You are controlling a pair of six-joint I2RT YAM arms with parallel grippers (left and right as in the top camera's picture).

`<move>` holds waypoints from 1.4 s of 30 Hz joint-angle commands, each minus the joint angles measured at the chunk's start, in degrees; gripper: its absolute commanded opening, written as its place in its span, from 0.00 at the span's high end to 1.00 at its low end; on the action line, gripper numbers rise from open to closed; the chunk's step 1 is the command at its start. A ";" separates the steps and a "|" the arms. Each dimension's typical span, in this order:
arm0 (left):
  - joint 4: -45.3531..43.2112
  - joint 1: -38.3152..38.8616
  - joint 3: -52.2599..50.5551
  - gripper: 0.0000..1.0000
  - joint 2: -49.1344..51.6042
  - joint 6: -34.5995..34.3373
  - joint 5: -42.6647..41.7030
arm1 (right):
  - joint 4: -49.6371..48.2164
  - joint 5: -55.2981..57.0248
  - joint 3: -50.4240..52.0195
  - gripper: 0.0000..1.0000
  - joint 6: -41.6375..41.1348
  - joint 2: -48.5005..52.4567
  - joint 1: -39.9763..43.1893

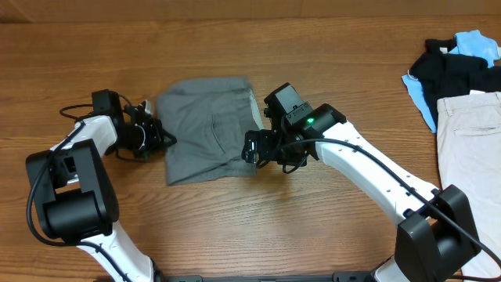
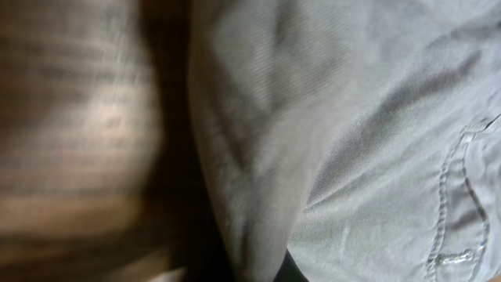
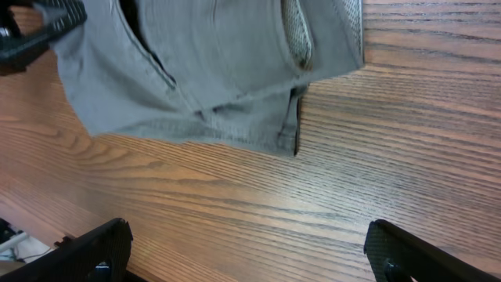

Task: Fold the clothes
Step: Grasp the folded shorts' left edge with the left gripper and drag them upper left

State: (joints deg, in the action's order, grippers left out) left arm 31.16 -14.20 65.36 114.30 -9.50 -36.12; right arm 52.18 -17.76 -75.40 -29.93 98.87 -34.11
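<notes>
Left gripper (image 1: 166,141) is pinched shut right at the left edge of the grey trousers (image 1: 207,129). Its wrist camera is filled with grey cloth and a stitched seam, so I honestly can't tell if any fabric is caught between the tips. Right gripper (image 1: 252,147) is spread wide open with nothing in it. Its fingers (image 3: 94,251) hang over bare wood just beside the right edge of the trousers. The trousers lie flat mid-table (image 1: 235,47) between the two grippers, folded into a rough rectangle with a back pocket facing up. Way over at the right edge of the table there's a pile of a black garment (image 1: 454,74), a light-blue one (image 1: 473,43) and beige trousers (image 1: 470,149), well apart from everything else.
</notes>
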 commanded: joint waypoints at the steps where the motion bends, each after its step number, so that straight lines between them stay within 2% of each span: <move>1: -4.70 0.52 -0.94 0.96 2.69 -9.90 3.65 | 0.11 0.39 0.00 0.00 0.31 -1.05 0.11; 7: -15.54 0.44 -0.94 0.96 2.69 -19.56 3.98 | 0.90 1.51 0.09 0.00 0.31 -1.05 0.11; 12: -24.44 0.22 -0.94 0.96 2.69 -32.41 13.20 | 2.03 1.84 0.09 0.00 0.33 -1.03 0.11; 16: -25.29 -1.36 -0.94 0.96 2.69 -43.39 23.15 | 3.65 3.45 0.09 0.00 0.33 -1.03 0.09; 22: -25.57 -5.73 -0.94 0.96 2.69 -57.94 32.54 | 4.20 4.07 0.09 0.00 0.33 -1.03 0.04; 27: -27.65 -10.43 -0.94 0.96 2.69 -60.87 35.65 | 4.72 4.09 0.09 0.00 0.33 -1.03 0.04; 31: -28.41 -13.77 -0.94 0.96 2.71 -66.66 36.22 | 5.11 4.26 0.09 0.00 0.33 -1.03 0.04; 42: -43.50 -13.60 -0.87 0.95 4.09 -66.34 36.48 | 5.88 4.24 0.09 0.00 0.31 -1.03 -0.42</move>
State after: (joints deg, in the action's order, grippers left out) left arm -10.09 -28.93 64.73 116.53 -74.91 -1.63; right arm 58.11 -14.13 -75.40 -29.95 98.87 -34.17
